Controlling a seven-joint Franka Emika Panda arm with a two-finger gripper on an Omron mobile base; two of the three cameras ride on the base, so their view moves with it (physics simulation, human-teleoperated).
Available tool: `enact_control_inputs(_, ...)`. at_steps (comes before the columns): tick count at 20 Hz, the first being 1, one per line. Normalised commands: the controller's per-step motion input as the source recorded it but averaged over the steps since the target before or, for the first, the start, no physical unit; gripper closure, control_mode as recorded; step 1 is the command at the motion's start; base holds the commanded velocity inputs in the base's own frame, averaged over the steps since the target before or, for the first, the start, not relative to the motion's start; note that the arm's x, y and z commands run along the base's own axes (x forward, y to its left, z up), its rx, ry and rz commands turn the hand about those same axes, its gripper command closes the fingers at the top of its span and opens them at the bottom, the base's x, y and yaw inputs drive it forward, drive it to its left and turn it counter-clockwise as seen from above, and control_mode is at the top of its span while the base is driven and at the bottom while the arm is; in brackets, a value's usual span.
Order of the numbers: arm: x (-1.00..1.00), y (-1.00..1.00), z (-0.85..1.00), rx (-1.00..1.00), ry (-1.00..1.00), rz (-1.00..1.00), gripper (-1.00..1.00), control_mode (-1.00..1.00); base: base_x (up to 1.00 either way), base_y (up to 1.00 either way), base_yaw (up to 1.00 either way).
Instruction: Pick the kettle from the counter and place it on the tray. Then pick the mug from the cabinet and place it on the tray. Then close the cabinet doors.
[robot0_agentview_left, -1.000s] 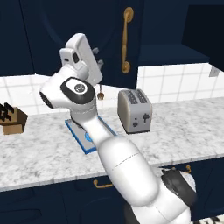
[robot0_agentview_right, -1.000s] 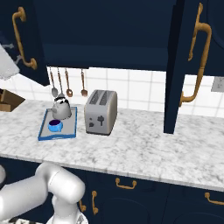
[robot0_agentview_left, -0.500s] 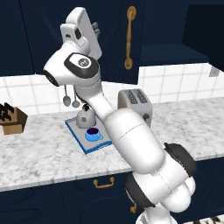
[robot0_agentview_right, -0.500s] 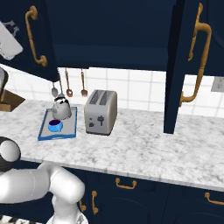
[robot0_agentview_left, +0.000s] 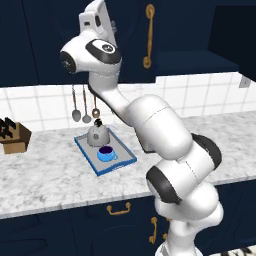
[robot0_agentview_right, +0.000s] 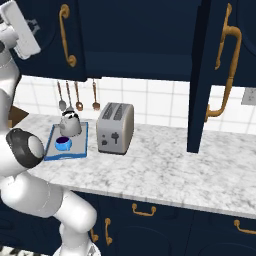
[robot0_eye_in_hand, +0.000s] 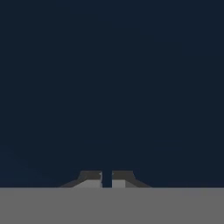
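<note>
The silver kettle (robot0_agentview_left: 96, 134) (robot0_agentview_right: 70, 123) and the blue mug (robot0_agentview_left: 105, 153) (robot0_agentview_right: 63, 144) both sit on the blue-rimmed tray (robot0_agentview_left: 126, 161) (robot0_agentview_right: 84, 145) on the marbled counter (robot0_agentview_left: 45, 180) (robot0_agentview_right: 160, 170). My gripper (robot0_agentview_left: 111, 31) (robot0_agentview_right: 31, 24) (robot0_eye_in_hand: 107, 178) is raised high, close to the outer face of the left cabinet door (robot0_agentview_left: 130, 45) (robot0_agentview_right: 47, 50) (robot0_eye_in_hand: 109, 87). Its fingertips are almost together with nothing between them. The right cabinet door (robot0_agentview_right: 202, 85) stands swung out, and the cabinet (robot0_agentview_right: 140, 35) inside is dark.
A silver toaster (robot0_agentview_right: 115, 127) stands right of the tray. Utensils (robot0_agentview_left: 82, 105) (robot0_agentview_right: 77, 95) hang on the tiled wall behind it. A knife block (robot0_agentview_left: 12, 137) sits at the counter's left end. Navy drawers (robot0_agentview_right: 150, 220) with brass pulls run below.
The arm has lifted and swung up to the left cabinet door, whose handle has moved right in the right base view. The fingers have closed.
</note>
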Motion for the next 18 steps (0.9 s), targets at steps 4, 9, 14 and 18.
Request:
enact_control_inputs(4, 0.7, -0.38, -0.56, 0.02, 0.0, 0.24, 1.0, -1.0, 0.0, 0.0, 0.0)
enact_control_inputs(9, 0.68, -0.28, -0.38, 0.06, 0.0, 0.34, 1.0, -1.0, 0.0, 0.0, 0.0)
enact_control_inputs(14, 0.71, -0.23, -0.06, 0.09, 0.03, 0.43, 1.0, -1.0, 0.0, 0.0, 0.0)
enact_control_inputs(18, 0.92, -0.04, -0.48, 0.03, 0.17, 0.38, 1.0, -1.0, 0.0, 0.0, 0.0)
